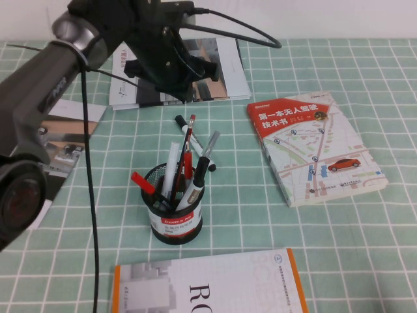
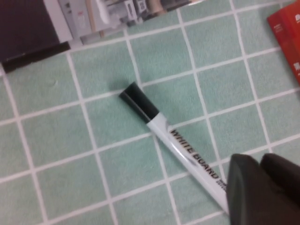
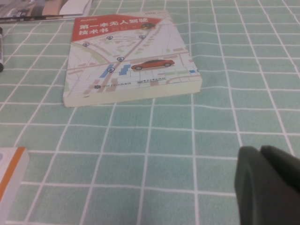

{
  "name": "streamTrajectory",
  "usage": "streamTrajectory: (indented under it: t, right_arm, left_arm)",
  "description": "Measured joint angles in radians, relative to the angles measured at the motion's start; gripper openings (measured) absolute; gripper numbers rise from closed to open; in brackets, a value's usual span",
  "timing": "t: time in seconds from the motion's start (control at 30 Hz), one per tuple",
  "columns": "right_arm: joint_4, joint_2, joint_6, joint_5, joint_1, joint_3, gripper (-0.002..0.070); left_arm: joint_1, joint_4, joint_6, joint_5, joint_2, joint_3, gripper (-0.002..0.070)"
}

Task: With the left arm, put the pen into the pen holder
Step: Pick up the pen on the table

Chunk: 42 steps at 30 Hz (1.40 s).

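A short white marker pen (image 2: 178, 143) with a black cap lies flat on the green checked tablecloth (image 1: 365, 248), just behind the pen holder (image 1: 174, 207). Its barrel reads "WHITE BOARD" in the left wrist view. In the high view the pen's two black ends (image 1: 180, 122) and a little of the barrel show; the rest runs behind the pens standing in the holder.

The pen holder is a small black wire-mesh cup with a red-and-white band low on its side. It stands upright and already holds several pens, among them a red one (image 1: 187, 158) and a thin silver-grey one (image 1: 207, 152).

The left gripper (image 1: 171, 77) hangs above the table behind the pen holder, by the pen's uncapped end. Its fingers are closed together and grasp nothing. In the left wrist view the dark fingertips (image 2: 255, 187) sit by the pen's far end.

To the right of the pen holder lies a red-and-white book (image 1: 314, 145) showing a map and a red car. Magazines (image 1: 182, 73) lie behind the holder, under the left gripper. Another book (image 1: 208, 287), edged in orange, lies in front of the holder.

The right gripper (image 3: 269, 185) hovers low over the cloth near the red-and-white book, closed and empty.
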Motion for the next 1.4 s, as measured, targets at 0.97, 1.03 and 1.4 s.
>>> streamTrajectory:
  t: [0.97,1.03,1.4]
  right_arm:
    - [0.0,0.0,0.0,0.0,0.0,0.0,-0.002]
    - [0.0,0.0,0.0,0.0,0.0,0.0,-0.002]
    - [0.0,0.0,0.0,0.0,0.0,0.0,-0.002]
  left_arm:
    - [-0.029,0.034,-0.187,-0.027,0.156,-0.007,0.0445]
    - [-0.029,0.041,-0.188,-0.025,0.158,-0.007,0.0445]
    - [-0.03,0.048,-0.188,-0.014,0.19,-0.007,0.04]
